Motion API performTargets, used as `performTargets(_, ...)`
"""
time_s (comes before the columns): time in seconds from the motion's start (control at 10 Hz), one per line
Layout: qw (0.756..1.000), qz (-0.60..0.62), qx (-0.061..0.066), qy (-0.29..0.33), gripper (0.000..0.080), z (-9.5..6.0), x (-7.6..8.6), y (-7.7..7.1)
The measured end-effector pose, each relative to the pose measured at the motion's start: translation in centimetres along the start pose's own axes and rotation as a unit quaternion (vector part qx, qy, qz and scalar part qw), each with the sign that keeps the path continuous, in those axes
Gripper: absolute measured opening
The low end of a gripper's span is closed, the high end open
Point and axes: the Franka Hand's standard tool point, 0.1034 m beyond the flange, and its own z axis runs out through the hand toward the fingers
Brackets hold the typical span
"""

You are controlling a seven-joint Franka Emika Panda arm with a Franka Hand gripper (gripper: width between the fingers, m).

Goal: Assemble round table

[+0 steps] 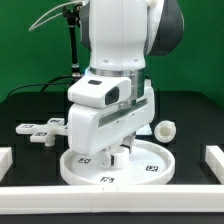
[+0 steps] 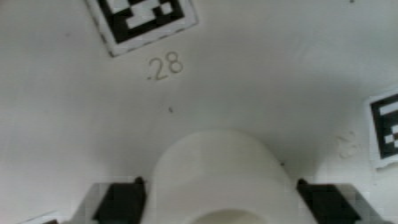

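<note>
The large rimmed round disc (image 1: pixel 150 166) lies flat at the front of the table, tags facing up. My gripper (image 1: pixel 120 156) stands straight down on its middle. In the wrist view my gripper (image 2: pixel 221 205) has its black pads (image 2: pixel 121 203) close against both sides of a raised white round stub (image 2: pixel 217 175) at the centre of the disc (image 2: pixel 267 80). The short cylindrical leg (image 1: pixel 161 128) lies loose behind the disc toward the exterior view's right. The cross-shaped base piece (image 1: pixel 40 130) lies toward the exterior view's left.
White border rails stand at the exterior view's left (image 1: pixel 5 157), right (image 1: pixel 214 160) and along the front (image 1: pixel 110 203). The arm's bulky white body (image 1: pixel 110 110) hides the table behind the disc. A black pole (image 1: pixel 73 45) stands at the back.
</note>
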Motion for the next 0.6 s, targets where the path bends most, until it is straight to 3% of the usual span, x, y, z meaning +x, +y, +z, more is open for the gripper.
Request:
performTargets(0.3, 1.0, 0.001, 0.0, 0.0, 0.0403, 0.0, 0.1, 0.0)
performTargets(0.6, 1.0, 0.002, -0.005, 0.008, 0.0404, -0.1, 2.9, -0.5)
